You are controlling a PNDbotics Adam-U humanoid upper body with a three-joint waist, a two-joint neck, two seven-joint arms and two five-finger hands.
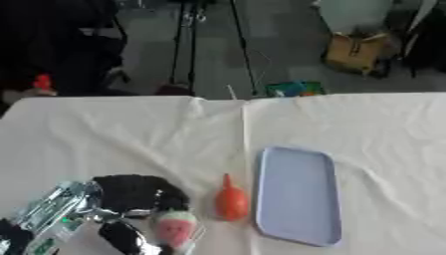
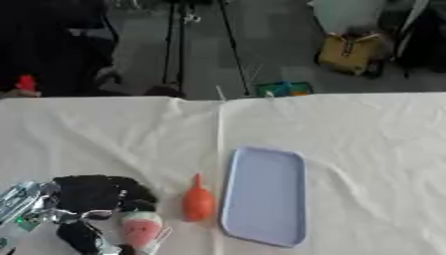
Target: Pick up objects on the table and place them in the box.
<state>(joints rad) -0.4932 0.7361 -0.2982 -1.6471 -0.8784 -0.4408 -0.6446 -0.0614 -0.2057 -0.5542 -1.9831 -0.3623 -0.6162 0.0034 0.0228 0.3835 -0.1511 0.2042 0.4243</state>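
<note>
Objects for the task lie on a white, creased tablecloth (image 1: 131,134). From the left eye view, a shallow pale lilac rectangular tray (image 1: 297,195) sits right of centre, its long side running near to far. Just left of it, apart from its rim, lies a small orange pear-shaped toy (image 1: 231,201) with its thin tip pointing to the far side. The robot's left hand (image 1: 131,196), black with silver joints, comes in from the near left corner, its forearm slanting up toward the middle and its dark fingers curled downward. Below those fingers is a small pink and white toy with a pale green top (image 1: 175,228); whether the hand grips it or only rests against it, I cannot tell.

From the right eye view, the same layout sits a little further left. The hand's silver wrist (image 2: 22,201) shows at the near left edge. No right hand appears in either view.
</note>
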